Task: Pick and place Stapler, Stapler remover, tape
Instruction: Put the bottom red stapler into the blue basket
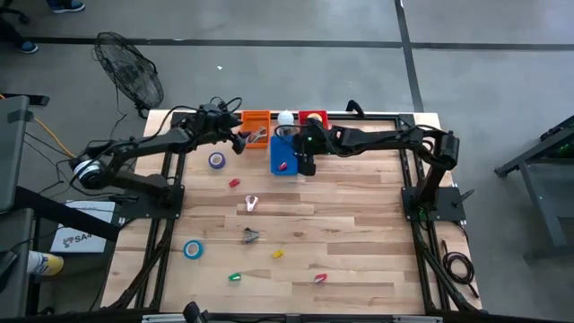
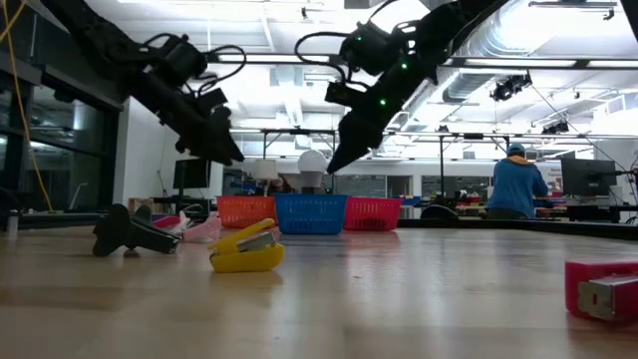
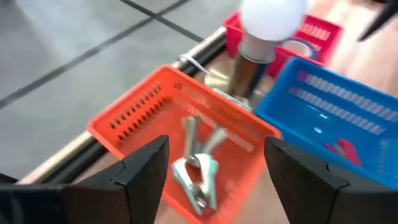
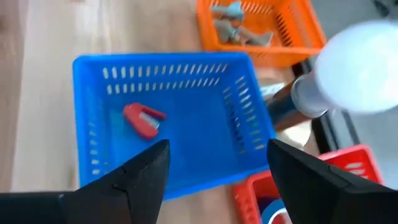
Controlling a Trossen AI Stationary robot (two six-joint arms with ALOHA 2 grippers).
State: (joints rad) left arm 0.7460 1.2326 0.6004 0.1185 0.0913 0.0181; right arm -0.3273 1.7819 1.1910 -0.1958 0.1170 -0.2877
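Note:
My left gripper (image 3: 216, 149) hangs open above the orange basket (image 1: 256, 124) at the table's far edge. A silvery staple remover (image 3: 198, 169) lies on that basket's floor. My right gripper (image 4: 219, 152) hangs open over the blue basket (image 1: 285, 154), where a red stapler (image 4: 143, 119) lies on its side. A red basket (image 1: 312, 117) beside them holds a blue tape roll (image 3: 298, 47). On the table lie two tape rolls (image 1: 216, 161) (image 1: 193, 248), a pale staple remover (image 1: 251, 204), a dark staple remover (image 1: 250, 235) and small staplers, among them a yellow one (image 2: 246, 249).
A post with a white round top (image 1: 285, 117) stands between the baskets at the far edge. More small staplers lie near the front: green (image 1: 235, 277), pink (image 1: 319, 278), and a red one (image 1: 234, 182) mid-table. A black frame rail (image 1: 377, 115) runs behind the baskets.

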